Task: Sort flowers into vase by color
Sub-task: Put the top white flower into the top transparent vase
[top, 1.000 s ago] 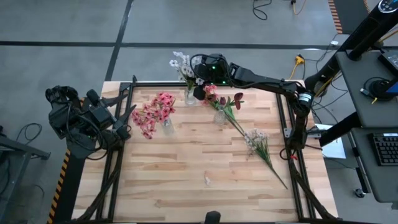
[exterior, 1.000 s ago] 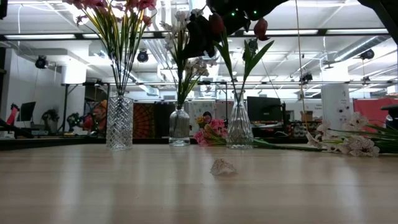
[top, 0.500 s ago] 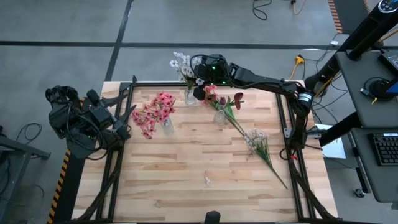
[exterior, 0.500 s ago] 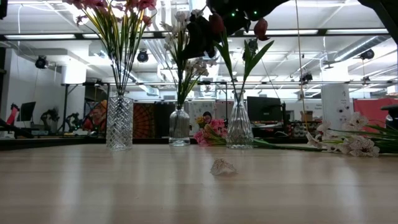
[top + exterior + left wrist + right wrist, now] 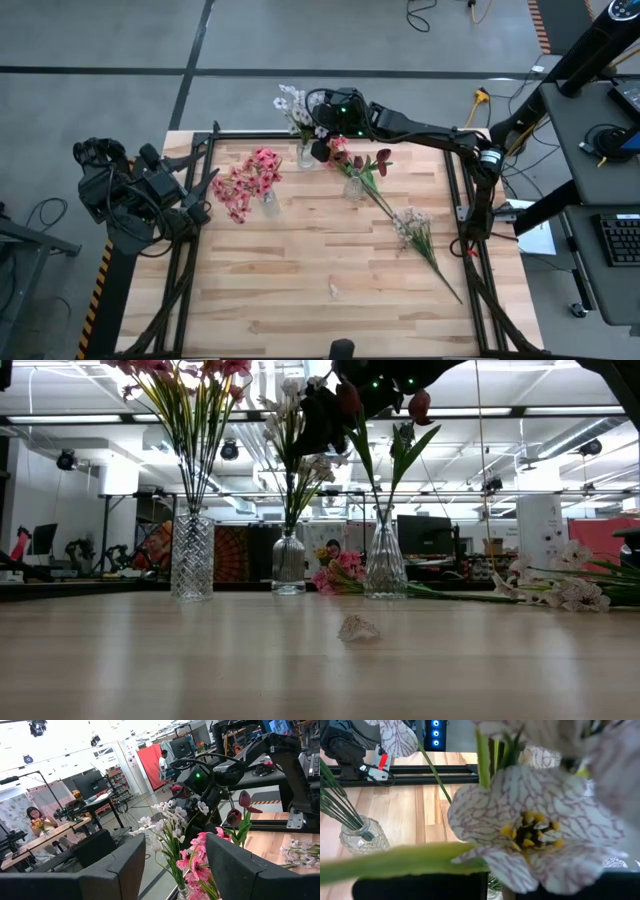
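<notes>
Right gripper [image 5: 320, 150], fingers closed, hovers among the blooms between the white-flower vase [image 5: 305, 156] and the red-flower vase [image 5: 353, 187]; held item undeterminable; left gripper [image 5: 196, 188] parked half-open, empty, at table [image 5: 300, 270] edge.

My right gripper [image 5: 322, 140] is buried among blooms in the high view — what its closed fingers pinch cannot be told. In my right wrist view a white-lilac blossom [image 5: 540, 827] fills the picture, blurred. In the low view the pink flowers [image 5: 180, 370] are cut off overhead — the small scrap [image 5: 359, 628] is unidentifiable.
</notes>
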